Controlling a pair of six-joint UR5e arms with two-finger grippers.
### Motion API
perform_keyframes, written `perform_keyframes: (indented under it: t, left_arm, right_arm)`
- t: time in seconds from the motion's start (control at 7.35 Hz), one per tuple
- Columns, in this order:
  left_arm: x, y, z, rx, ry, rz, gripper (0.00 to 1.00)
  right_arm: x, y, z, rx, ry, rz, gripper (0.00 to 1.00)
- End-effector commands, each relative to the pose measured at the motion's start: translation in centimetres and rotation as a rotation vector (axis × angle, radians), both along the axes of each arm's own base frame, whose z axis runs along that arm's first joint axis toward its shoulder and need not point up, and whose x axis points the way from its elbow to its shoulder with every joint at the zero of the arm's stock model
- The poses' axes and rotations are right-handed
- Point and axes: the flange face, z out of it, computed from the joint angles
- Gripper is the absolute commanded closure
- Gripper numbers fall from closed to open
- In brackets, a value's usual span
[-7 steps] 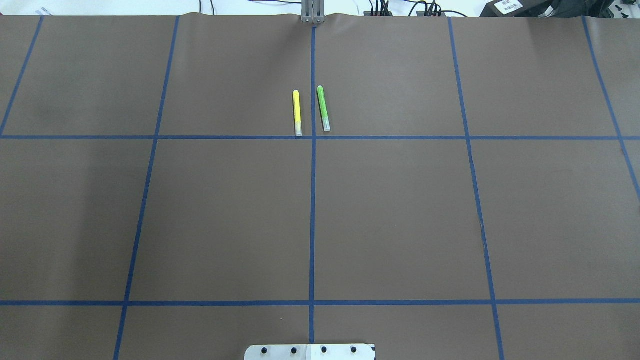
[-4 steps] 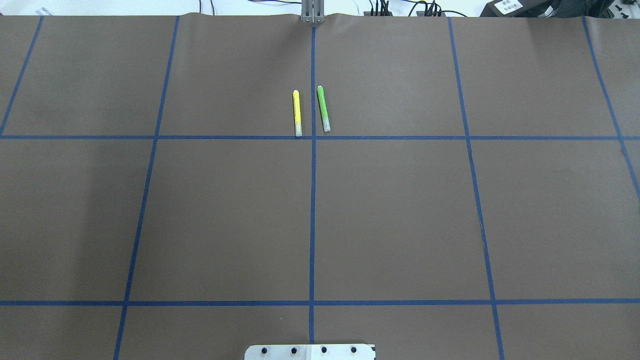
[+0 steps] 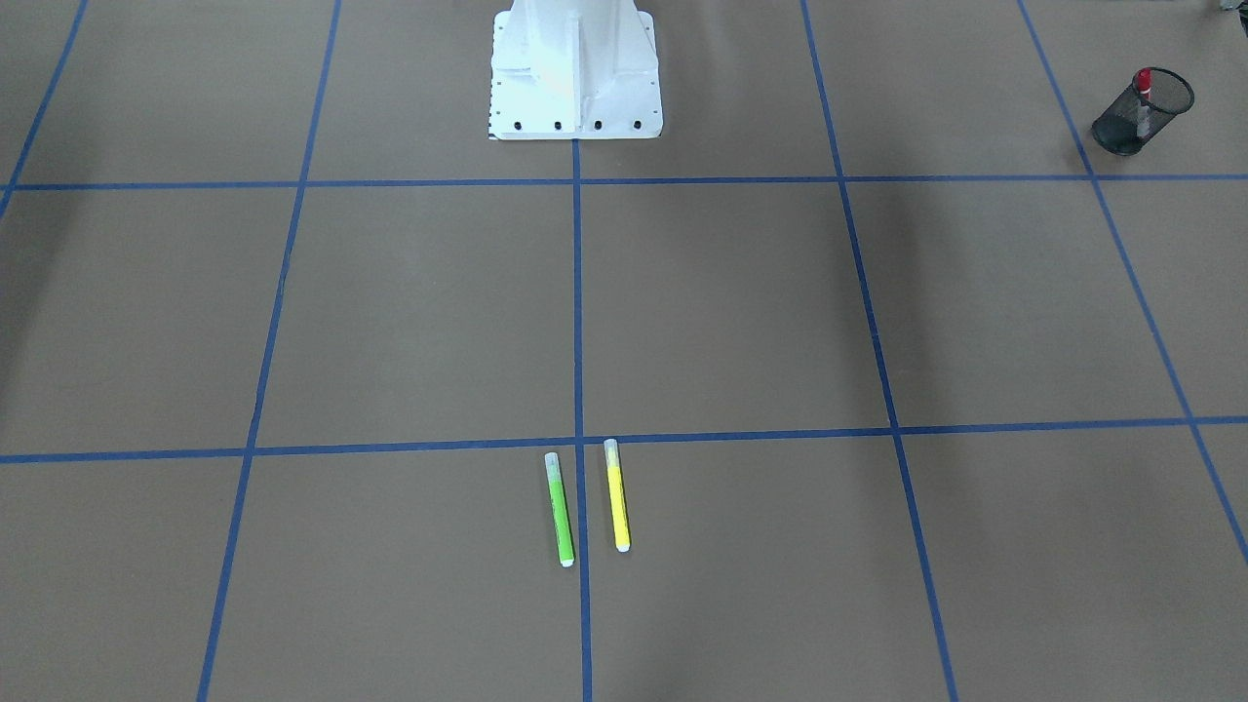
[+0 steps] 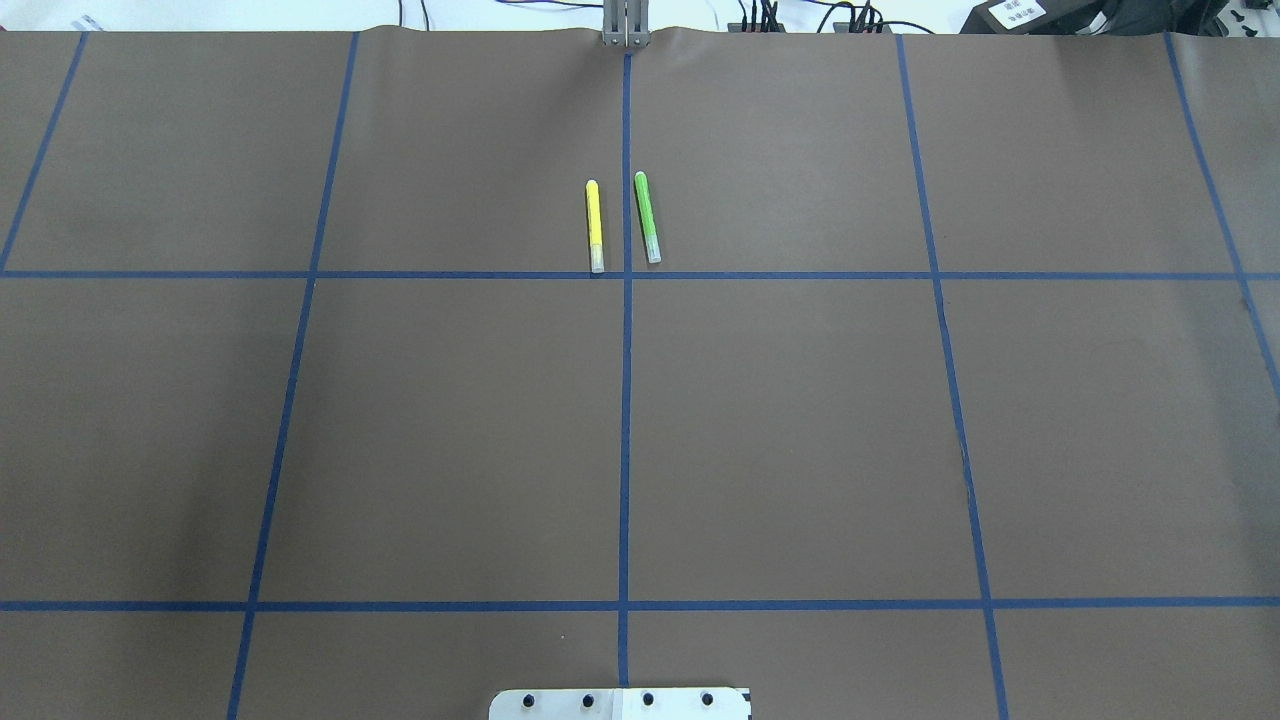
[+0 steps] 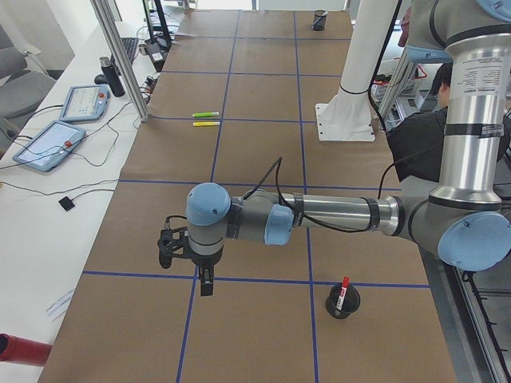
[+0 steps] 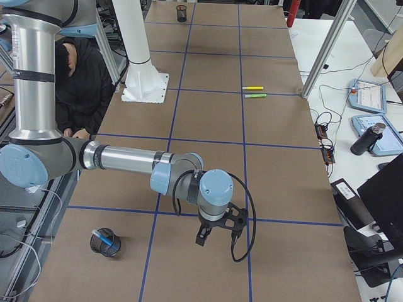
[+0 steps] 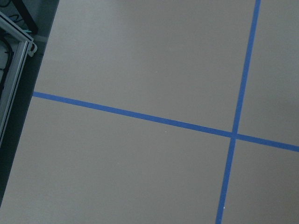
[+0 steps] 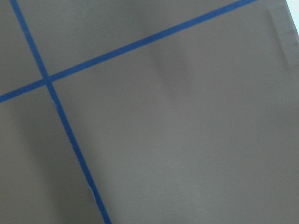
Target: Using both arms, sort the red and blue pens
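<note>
The red pen [image 3: 1143, 90] stands in a black mesh cup [image 3: 1117, 132] on my left side; the exterior left view has the same red pen [image 5: 344, 289] in that cup [image 5: 352, 306]. The blue pen [image 6: 106, 239] lies in another mesh cup [image 6: 99, 248] on my right side. The left gripper [image 5: 205, 284] hangs over a tape crossing, apart from its cup. The right gripper [image 6: 218, 238] hovers over bare paper to the side of the blue pen's cup. Both grippers are open. Both wrist views hold paper and blue tape.
A yellow pen [image 4: 594, 226] and a green pen [image 4: 647, 216] lie side by side at the far middle of the table. The white robot base [image 3: 575, 68] stands at the near edge. Tablets and cables sit beyond the far edge. A person sits behind the base.
</note>
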Motion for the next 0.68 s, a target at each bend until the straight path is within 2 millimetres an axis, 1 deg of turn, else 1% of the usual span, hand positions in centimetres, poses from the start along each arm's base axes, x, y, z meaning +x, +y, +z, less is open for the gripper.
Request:
perform_keyframes:
  t: [0.0,0.14,0.27,0.41,0.54]
  left_arm:
    - [2.2,-0.3,-0.8,-0.021,0.012,0.002,0.0]
    - [2.3,0.0,-0.3,-0.027,0.012,0.007,0.0]
    - [2.4,0.1,0.2,-0.031,0.012,0.014,0.0]
    - [2.5,0.1,0.2,-0.035,0.019,0.013,0.0]
    - [2.5,0.2,0.4,-0.042,0.021,0.012,0.0]
  right_arm:
    - [-4.0,-3.1,-4.7,0.005,-0.031,0.013,0.0]
    - [-4.4,-3.9,-5.6,0.0,-0.051,0.031,0.0]
    - [-4.4,-3.9,-5.8,0.009,-0.061,0.026,0.0]
    - [-5.5,-5.2,-6.7,0.029,-0.073,0.004,0.0]
    - [-5.5,-5.6,-7.3,0.037,-0.075,0.006,0.0]
